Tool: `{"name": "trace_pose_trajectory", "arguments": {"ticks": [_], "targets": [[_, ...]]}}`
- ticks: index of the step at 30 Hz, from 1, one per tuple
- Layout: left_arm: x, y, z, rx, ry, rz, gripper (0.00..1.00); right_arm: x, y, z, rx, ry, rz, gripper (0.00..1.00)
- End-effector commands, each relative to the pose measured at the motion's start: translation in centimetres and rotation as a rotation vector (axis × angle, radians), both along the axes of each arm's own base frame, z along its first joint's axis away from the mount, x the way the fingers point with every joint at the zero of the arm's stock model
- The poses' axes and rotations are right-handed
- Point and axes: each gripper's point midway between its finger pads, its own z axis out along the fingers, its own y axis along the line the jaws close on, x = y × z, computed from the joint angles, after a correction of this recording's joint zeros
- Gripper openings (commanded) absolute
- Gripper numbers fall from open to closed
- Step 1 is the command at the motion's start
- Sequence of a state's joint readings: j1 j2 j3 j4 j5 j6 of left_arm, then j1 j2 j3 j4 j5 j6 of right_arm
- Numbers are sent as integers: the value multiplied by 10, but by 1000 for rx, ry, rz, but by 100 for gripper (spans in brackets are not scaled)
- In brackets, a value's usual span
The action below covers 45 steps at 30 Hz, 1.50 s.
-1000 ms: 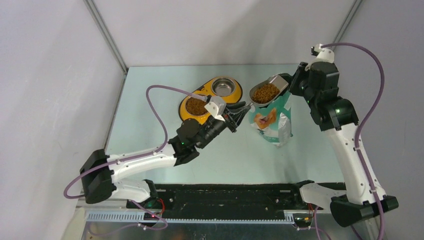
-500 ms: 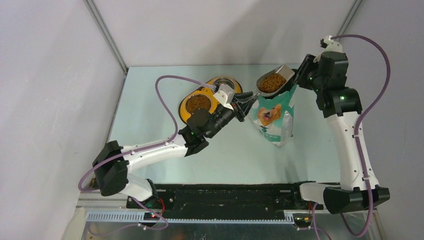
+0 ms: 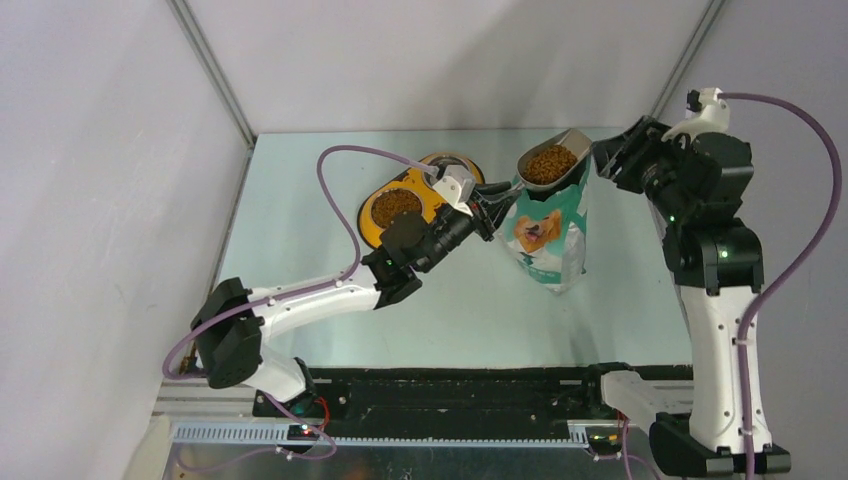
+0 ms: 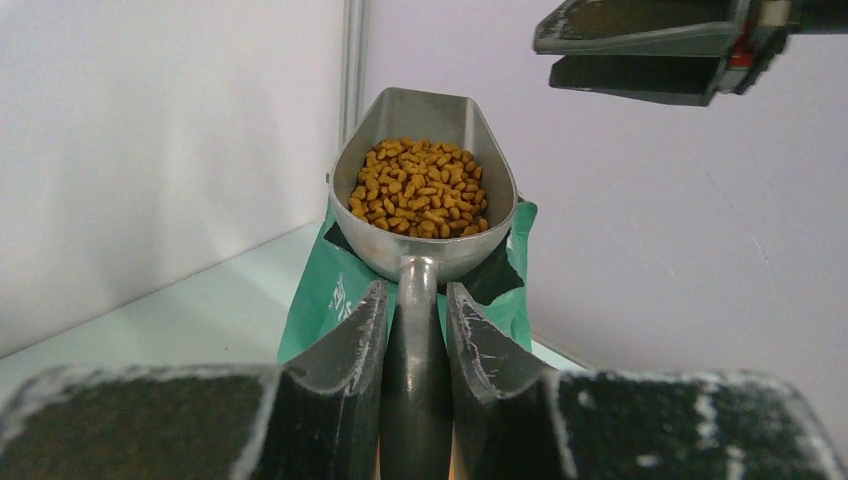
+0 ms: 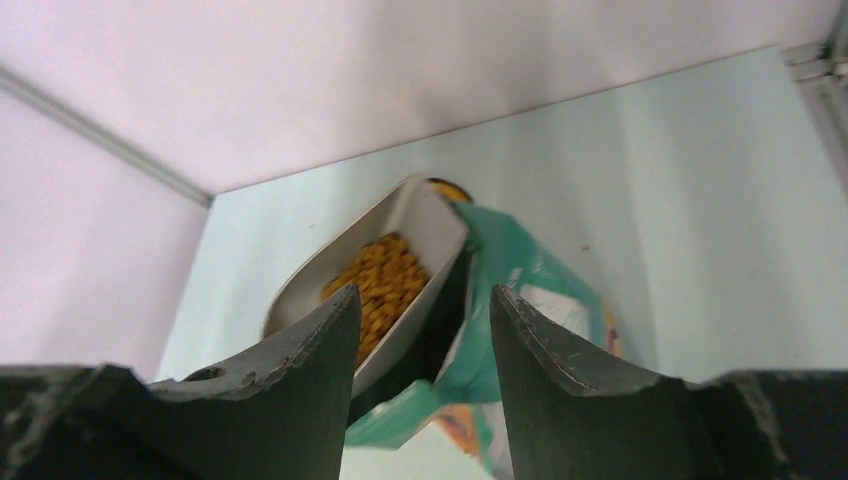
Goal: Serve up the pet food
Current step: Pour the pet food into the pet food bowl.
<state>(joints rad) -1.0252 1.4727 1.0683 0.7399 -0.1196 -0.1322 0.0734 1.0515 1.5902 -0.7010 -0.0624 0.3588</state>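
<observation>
The pet food [image 4: 420, 190] sits heaped in the grey scoop [image 4: 420, 100], a loose brown pile below the rim, held out just ahead of the left end effector [image 4: 415, 295]. That end effector is clamped narrow on the scoop's handle, one finger on each side. The bowl of the scoop hangs over the open mouth of the teal bag [image 3: 548, 240], directly in front of the grip.

Across from it, the right end effector [image 5: 422, 300] stands wide with nothing between its fingers, just clear of the scoop's far lip.

More kibble shows in one bowl of the yellow feeder [image 3: 368, 228], back beside the left end effector's wrist on the desk [image 3: 300, 200]. The second bowl is mostly hidden behind that arm, so I can't tell what's in it.

So it looks like the carry is on. To do it well, keep the scoop level, because the load is loose and will slide at any tilt. Lift clear of the bag's edge before swinging back. Move slowly, stop right over the bowl, then roll the wrist gently so the pellets pour rather than scatter.
</observation>
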Motion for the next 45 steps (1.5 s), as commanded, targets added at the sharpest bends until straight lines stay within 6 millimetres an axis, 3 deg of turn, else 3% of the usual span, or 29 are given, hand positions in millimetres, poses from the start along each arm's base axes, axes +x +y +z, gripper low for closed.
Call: {"name": "trace_pose_trajectory", "arguments": {"ticks": [1,5,17,21,23,24,25,26,28,30,41,45], "targets": [[6,0,19,-49,-9,9,0,-9,28,0,114,-4,139,55],[5,0,17,-56,1,4,0,-5,34,-11,158,44,160,54],[-1,0,18,-36,-6,-23,0,43,31,-31,272,135,87,46],[-5,-6,16,1,-9,-57,0,48,28,-35,292,153,55,32],[-6,-9,13,36,12,-68,0,47,29,-35,298,155,59,17],[-7,-12,11,72,31,-87,4,47,29,-34,302,155,56,3],[-11,-15,17,78,30,-112,8,45,29,-34,304,153,57,0],[-13,-18,8,111,64,-129,18,43,29,-32,308,148,58,0],[-17,-19,7,128,87,-155,27,41,31,-30,322,144,64,0],[-18,-18,6,127,96,-155,31,39,33,-30,339,143,71,0],[-19,-28,-7,266,91,-191,35,35,37,-22,395,144,87,0],[-17,-32,-11,285,88,-194,30,34,40,-25,409,154,110,0]]}}
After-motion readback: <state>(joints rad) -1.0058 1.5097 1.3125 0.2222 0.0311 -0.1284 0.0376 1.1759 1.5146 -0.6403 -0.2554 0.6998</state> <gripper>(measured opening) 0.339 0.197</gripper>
